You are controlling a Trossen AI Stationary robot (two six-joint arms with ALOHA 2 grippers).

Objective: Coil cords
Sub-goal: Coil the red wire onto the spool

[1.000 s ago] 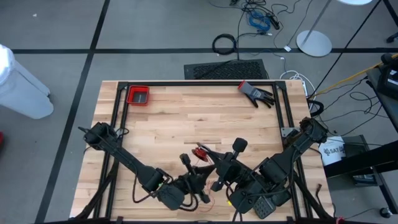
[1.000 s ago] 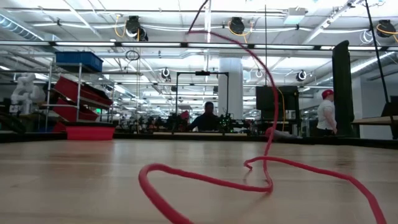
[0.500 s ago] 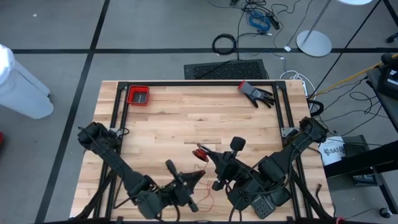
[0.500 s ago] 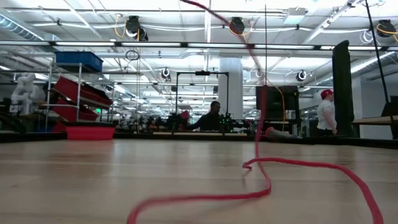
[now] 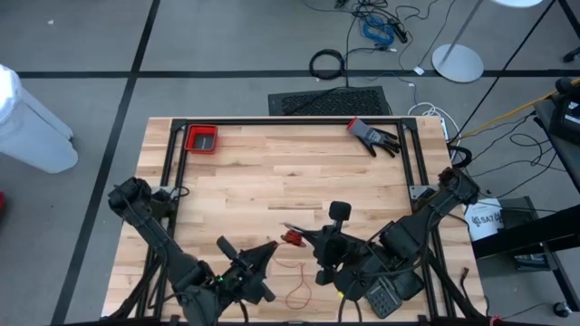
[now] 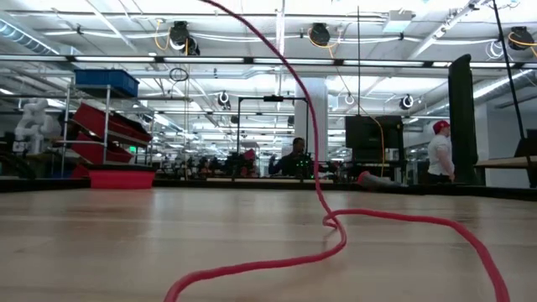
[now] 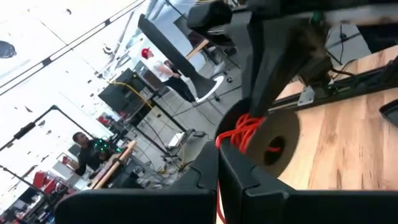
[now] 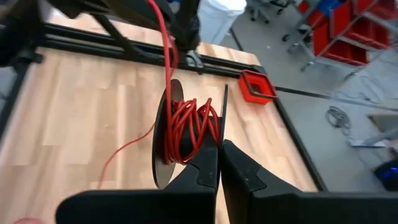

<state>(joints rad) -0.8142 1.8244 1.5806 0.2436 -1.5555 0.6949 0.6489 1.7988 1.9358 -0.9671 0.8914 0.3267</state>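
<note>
A thin red cord is partly wound on a small spool (image 8: pixel 186 134) with two black discs. My right gripper (image 8: pixel 219 146), right of the table's middle toward the near edge (image 5: pixel 304 240), is shut on the spool. From the spool the cord (image 8: pixel 166 43) runs up to my left gripper (image 5: pixel 267 247), which is shut on it left of the spool. The spool also shows in the left wrist view (image 7: pixel 270 146). A slack loop of the cord (image 5: pixel 297 290) lies on the table near the near edge. It also shows in the low view (image 6: pixel 336 243). My left gripper pinches the red cord between its two shut fingers; only a sliver of cord (image 7: pixel 217 204) shows between them. The cord rises from the table (image 6: pixel 277 59) to the gripper. My right gripper pinches the rim of one black disc (image 8: pixel 224 124) of the spool between its two fingertips. The spool is lifted clear of the table, its discs on edge.
A red bin (image 5: pixel 201 139) stands at the far left and a black-and-red glove (image 5: pixel 373 136) lies at the far right. Black frame rails (image 5: pixel 172 181) run along the table's sides. People show in the room beyond the table (image 6: pixel 294 159).
My left gripper has drawn away from the spool toward the table's left and near edges, still shut on the cord. The loop on the table has been pulled flatter and longer. My right gripper has moved the spool a little toward the near edge.
</note>
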